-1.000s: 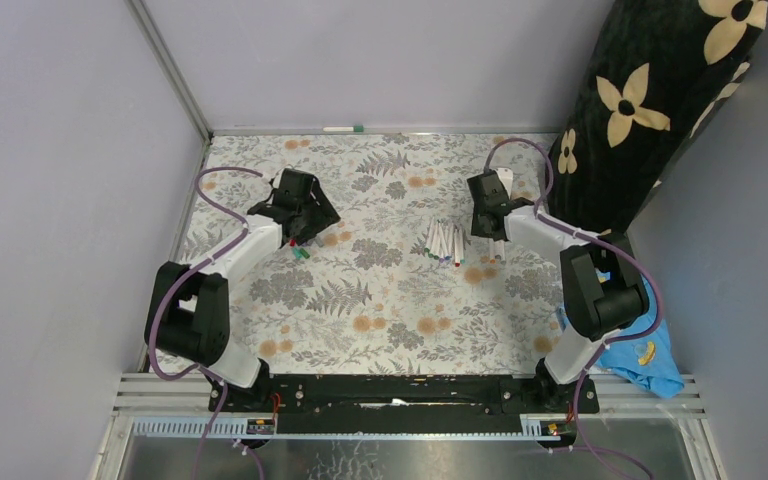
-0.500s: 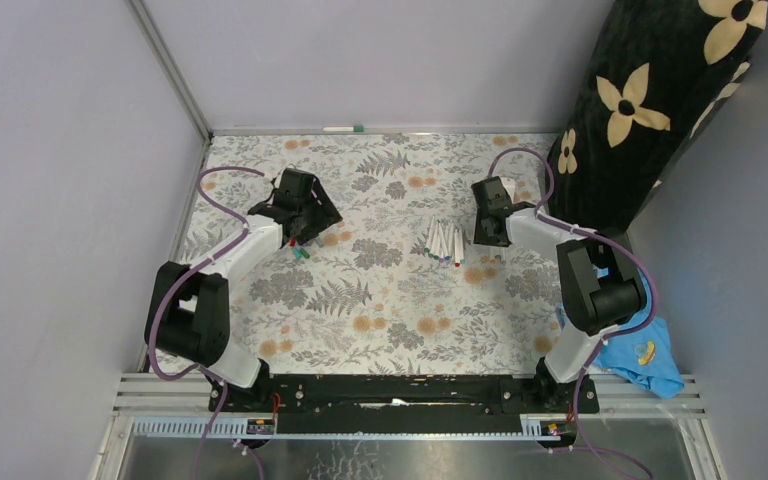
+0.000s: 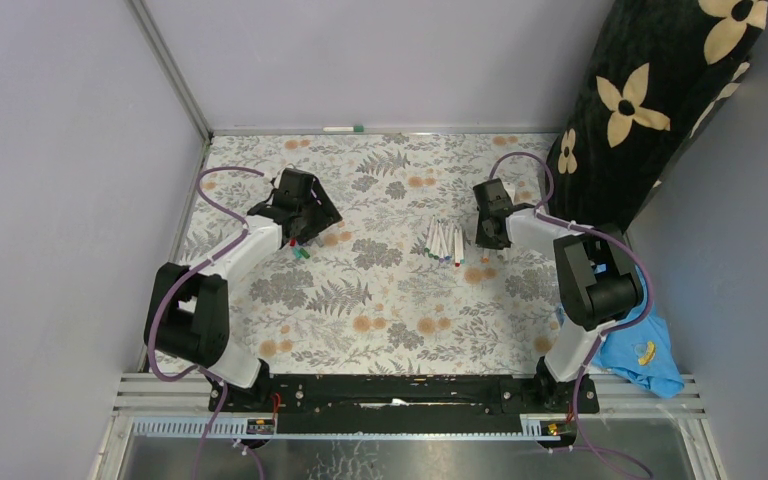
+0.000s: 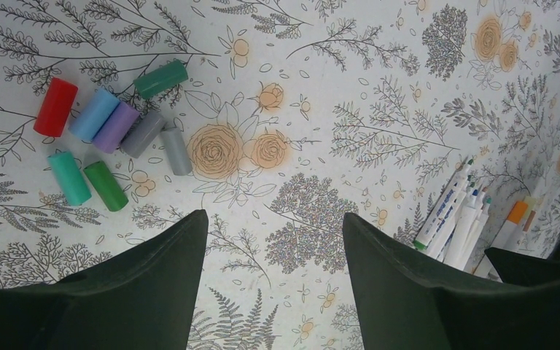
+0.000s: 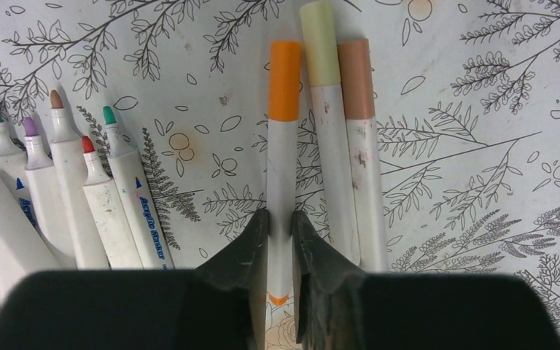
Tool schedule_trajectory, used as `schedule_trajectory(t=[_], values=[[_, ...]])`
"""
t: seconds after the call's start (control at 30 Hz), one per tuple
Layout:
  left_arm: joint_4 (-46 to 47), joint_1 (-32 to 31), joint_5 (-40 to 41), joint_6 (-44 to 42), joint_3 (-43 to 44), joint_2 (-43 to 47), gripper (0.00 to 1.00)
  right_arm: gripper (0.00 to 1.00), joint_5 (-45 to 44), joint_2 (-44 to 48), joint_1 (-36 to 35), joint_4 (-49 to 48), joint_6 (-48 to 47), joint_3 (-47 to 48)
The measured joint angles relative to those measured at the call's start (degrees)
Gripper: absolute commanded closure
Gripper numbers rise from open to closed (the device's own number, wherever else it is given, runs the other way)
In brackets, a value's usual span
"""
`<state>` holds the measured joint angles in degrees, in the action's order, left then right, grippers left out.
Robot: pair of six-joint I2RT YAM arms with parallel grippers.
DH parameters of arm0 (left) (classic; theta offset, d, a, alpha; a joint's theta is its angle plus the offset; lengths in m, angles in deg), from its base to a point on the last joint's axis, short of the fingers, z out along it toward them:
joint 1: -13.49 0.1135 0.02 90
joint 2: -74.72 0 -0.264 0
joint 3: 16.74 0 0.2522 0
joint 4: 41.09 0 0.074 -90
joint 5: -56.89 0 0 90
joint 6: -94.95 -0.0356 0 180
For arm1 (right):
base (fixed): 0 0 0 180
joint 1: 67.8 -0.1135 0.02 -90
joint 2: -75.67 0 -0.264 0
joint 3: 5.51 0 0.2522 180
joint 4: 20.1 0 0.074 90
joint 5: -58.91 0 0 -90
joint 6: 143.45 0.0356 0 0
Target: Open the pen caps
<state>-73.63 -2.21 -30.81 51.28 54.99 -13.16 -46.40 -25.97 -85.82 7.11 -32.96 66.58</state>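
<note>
The right gripper (image 5: 281, 219) pinches the barrel of a white pen (image 5: 280, 168) lying flat on the flower-printed table (image 3: 380, 300) toward its right edge. Its two fingers (image 5: 248, 248) press against either side of the barrel, well back from the orange cap (image 5: 285, 80) seated on the pen's far end. Just beside that pen lie two more capped ones, touching side by side, one with a pale green cap (image 5: 319, 42) and one with a tan cap (image 5: 355, 79). On the other side, nearer the middle of the table, a cluster of uncapped pens (image 5: 80, 197) rests with bare tips of green, purple, brown and red pointing the same way. Across the table, toward the far left corner, the left gripper (image 4: 273, 219) hangs spread wide above the cloth, holding nothing. Near it lie loose caps huddled together: a red cap (image 4: 55, 107), a light blue cap (image 4: 93, 115), a purple cap (image 4: 119, 126), two grey caps (image 4: 143, 134), a dark green cap (image 4: 161, 79), a teal cap (image 4: 69, 177) and a green cap (image 4: 106, 185). A black cushion (image 3: 660, 110) with cream flowers stands at the far right corner, and a blue cloth (image 3: 645, 355) lies off the right edge toward the near corner.
</note>
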Motion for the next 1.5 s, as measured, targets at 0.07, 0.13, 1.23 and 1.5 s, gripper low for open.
schedule_trajectory(t=[0.07,0.13,1.23,1.5], values=[[0.0,0.0,0.0,0.0,0.0,0.1,0.25,0.96,0.0,-0.1,0.0,0.2,0.2,0.2],[0.0,0.0,0.0,0.0,0.0,0.3,0.25,1.00,0.0,-0.2,0.1,0.2,0.3,0.3],[12.3,-0.4,-26.0,6.7,0.0,1.2,0.21,1.00,23.1,7.0,-21.0,8.5,-0.3,14.5],[14.9,-0.7,-28.6,9.5,-0.2,0.3,0.22,1.00,23.5,2.2,-25.6,8.6,1.0,19.4]])
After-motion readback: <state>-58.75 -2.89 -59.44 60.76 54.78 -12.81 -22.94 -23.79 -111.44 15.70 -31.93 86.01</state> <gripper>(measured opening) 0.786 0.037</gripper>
